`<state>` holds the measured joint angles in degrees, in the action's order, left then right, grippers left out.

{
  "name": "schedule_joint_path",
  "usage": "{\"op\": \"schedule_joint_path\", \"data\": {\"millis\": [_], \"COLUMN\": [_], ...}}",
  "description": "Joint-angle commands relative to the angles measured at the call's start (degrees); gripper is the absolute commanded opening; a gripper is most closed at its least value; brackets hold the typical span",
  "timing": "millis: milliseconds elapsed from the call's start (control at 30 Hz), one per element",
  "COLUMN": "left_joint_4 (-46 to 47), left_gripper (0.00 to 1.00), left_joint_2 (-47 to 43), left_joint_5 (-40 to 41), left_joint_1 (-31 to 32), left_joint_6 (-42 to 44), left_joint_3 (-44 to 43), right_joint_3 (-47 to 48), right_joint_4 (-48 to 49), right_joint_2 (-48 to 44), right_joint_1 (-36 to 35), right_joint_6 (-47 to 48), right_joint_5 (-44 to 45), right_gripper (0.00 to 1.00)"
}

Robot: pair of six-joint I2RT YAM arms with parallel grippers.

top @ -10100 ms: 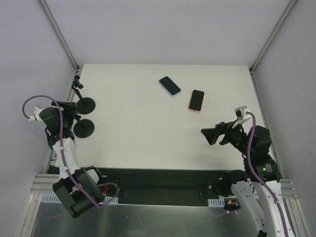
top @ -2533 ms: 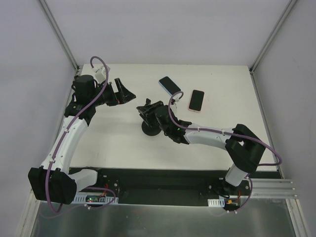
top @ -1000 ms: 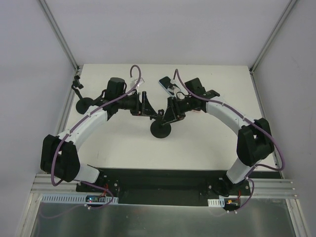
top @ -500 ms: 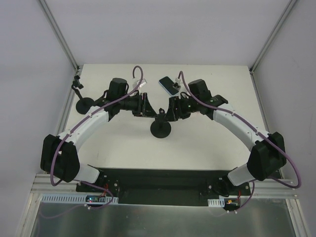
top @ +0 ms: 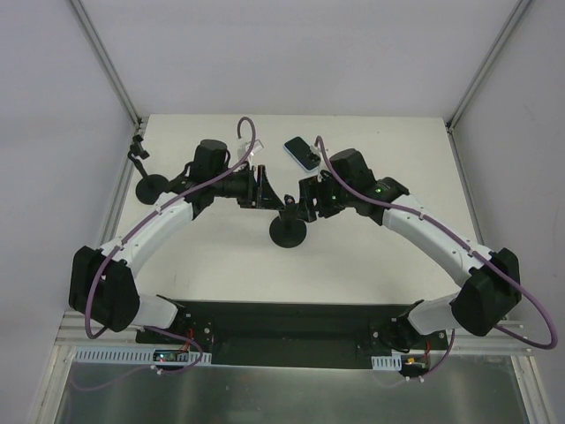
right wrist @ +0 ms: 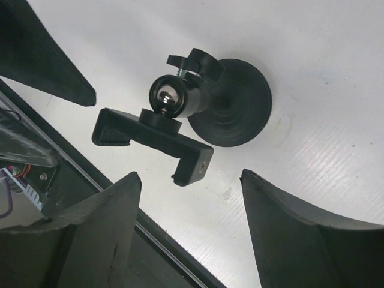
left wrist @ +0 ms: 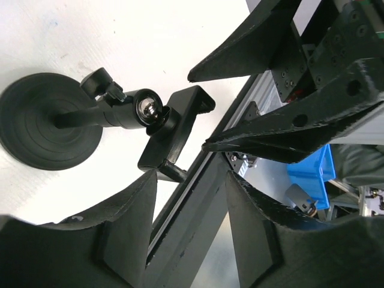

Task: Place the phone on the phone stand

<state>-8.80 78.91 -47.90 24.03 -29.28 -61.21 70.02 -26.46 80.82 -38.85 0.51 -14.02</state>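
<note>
A black phone stand stands mid-table on its round base [top: 289, 233], its clamp head [top: 287, 208] up on a ball joint. My left gripper [top: 265, 189] is open just left of the clamp head. My right gripper [top: 305, 201] is open just right of it. Neither holds the stand. In the left wrist view the clamp [left wrist: 177, 129] lies just beyond my open gripper [left wrist: 192, 180]. In the right wrist view the clamp [right wrist: 153, 139] lies just beyond my open gripper [right wrist: 189, 177]. A blue-edged phone [top: 303, 153] lies flat at the back. The pink phone is hidden under my right arm.
A second black stand [top: 152, 185] stands near the left edge, its clamp [top: 138, 147] raised behind it. The black rail with the arm bases [top: 282, 322] runs along the near edge. White walls enclose the table.
Since ten seconds ago one stand has moved from the left edge to mid-table. In the last second both grippers stay beside its head, and the right arm has shifted slightly.
</note>
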Motion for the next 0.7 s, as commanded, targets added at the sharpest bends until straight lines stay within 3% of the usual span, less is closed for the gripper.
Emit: {"op": "schedule_joint_path", "data": {"millis": [0,100,200,233,300,433,533,567,667], "left_joint_4": [0.89,-0.87,-3.06,-3.50,-4.55,-4.65,-4.65,-4.65,-4.65], "left_gripper": [0.53,0.60,0.63,0.65,0.67,0.70,0.82,0.94,0.99], "left_joint_2": [-3.33,-4.20,-5.52,-6.31,-7.28,-10.18,-11.32,-11.50,-11.06], "left_joint_5": [2.36,4.64,8.07,9.30,11.24,13.36,14.06,14.41,15.99], "left_joint_1": [0.31,0.31,0.31,0.31,0.31,0.40,0.31,0.40,0.40], "left_joint_6": [1.50,2.99,4.92,5.37,6.33,3.10,-0.86,-1.48,-2.37], "left_joint_3": [-0.40,-1.10,-1.81,-1.98,-2.33,-3.30,-6.37,-8.47,-12.25], "right_joint_3": [-0.67,-1.37,-4.17,-4.97,-7.78,-9.20,-4.74,-3.24,4.75], "right_joint_4": [-0.18,0.79,3.77,4.48,6.24,9.76,8.18,8.61,8.10], "right_joint_2": [-3.12,-4.17,-7.07,-8.73,-10.32,-10.51,-4.82,-2.88,6.70], "right_joint_1": [-0.35,-0.35,0.26,0.53,2.45,8.43,13.53,15.45,18.27], "right_joint_6": [-0.34,-0.86,-6.11,-8.14,-15.75,-17.29,-20.88,-21.69,-23.54], "right_joint_5": [2.86,2.24,6.71,11.77,19.43,31.29,35.54,35.47,33.98], "right_gripper": [0.71,0.75,0.92,0.96,0.96,0.96,0.96,0.96,0.96]}}
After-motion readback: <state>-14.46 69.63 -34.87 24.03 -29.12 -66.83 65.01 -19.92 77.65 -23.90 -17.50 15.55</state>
